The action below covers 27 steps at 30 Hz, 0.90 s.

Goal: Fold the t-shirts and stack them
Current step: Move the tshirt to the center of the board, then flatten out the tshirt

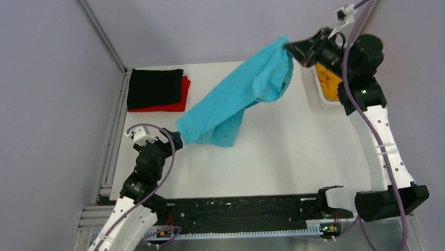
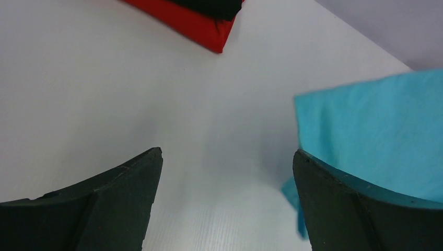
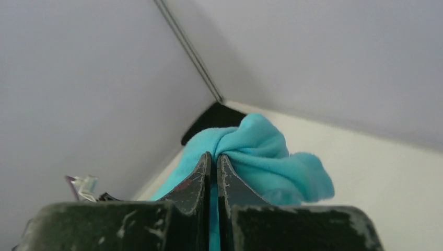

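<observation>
Neighbouring turquoise t-shirt point(image 1: 236, 100): black-on-red stack point(image 1: 155, 89), basket point(image 1: 318, 95)

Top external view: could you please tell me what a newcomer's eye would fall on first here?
The turquoise t-shirt hangs in a long diagonal over the middle of the table, its far-right end pinched high in the shut right pincer. The left pincer stands open at its lower left end. In the far-left corner a folded black t-shirt lies on a folded red t-shirt.
</observation>
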{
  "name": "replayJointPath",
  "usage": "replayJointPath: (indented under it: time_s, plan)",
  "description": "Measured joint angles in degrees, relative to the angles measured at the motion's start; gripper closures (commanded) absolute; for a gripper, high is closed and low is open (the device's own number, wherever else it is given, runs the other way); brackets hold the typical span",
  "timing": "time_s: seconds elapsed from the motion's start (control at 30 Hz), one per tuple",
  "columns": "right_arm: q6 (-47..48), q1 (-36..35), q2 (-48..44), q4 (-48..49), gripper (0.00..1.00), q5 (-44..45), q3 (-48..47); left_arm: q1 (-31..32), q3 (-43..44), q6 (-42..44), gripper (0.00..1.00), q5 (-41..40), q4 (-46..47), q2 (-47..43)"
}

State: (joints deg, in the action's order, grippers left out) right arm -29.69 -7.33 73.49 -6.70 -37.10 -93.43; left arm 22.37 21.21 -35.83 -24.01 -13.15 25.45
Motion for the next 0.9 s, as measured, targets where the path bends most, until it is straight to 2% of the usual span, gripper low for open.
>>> replayJointPath:
  time_s: [0.03, 0.07, 0.1, 0.17, 0.2, 0.3, 0.43, 0.7, 0.8, 0.9]
  plan:
    - [0.3, 0.0, -1.7, 0.0, 0.76, 2.0, 5.2, 0.0, 0.0, -0.2, 0.01, -0.2, -0.2, -0.1]
    - [0.5, 0.0, -3.4, 0.3, 0.53, 4.3, 11.3, 0.0, 0.0, -0.4, 0.01, -0.3, -0.5, -0.2]
    - [0.3, 0.0, -4.9, -0.1, 0.34, 6.8, 17.5, 0.0, 0.0, -0.7, 0.01, -0.6, -0.9, -0.2]
    - [-0.1, 0.0, -5.7, -1.0, 0.11, 11.8, 28.2, 0.0, 0.3, -1.8, 0.01, -1.0, -2.1, 0.1]
    - [0.2, 0.0, -5.2, -1.9, 0.04, 14.7, 33.3, 0.0, 0.6, -2.4, 0.01, -1.2, -2.7, 0.5]
    - [0.4, 0.1, -2.9, -7.0, 0.01, 21.6, 42.3, 0.0, 2.2, -4.7, 0.01, -0.9, -5.2, 2.6]
    - [0.8, 0.1, -4.2, -9.6, 0.01, 26.3, 45.4, 0.0, 4.5, -7.5, 0.01, 0.8, -8.9, 6.6]
    - [0.8, 0.1, -18.7, -9.1, 0.01, 31.6, 52.4, 0.1, 5.9, -14.4, 0.02, 15.8, -17.4, 11.6]
    - [0.5, 0.1, -22.2, -9.2, 0.01, 33.7, 56.3, 0.5, 3.2, -18.3, 0.06, 21.2, -18.9, 12.8]
    - [-0.1, 0.1, -24.0, -9.3, 0.01, 36.7, 59.5, 1.5, 0.2, -21.7, 0.14, 24.7, -21.6, 14.6]
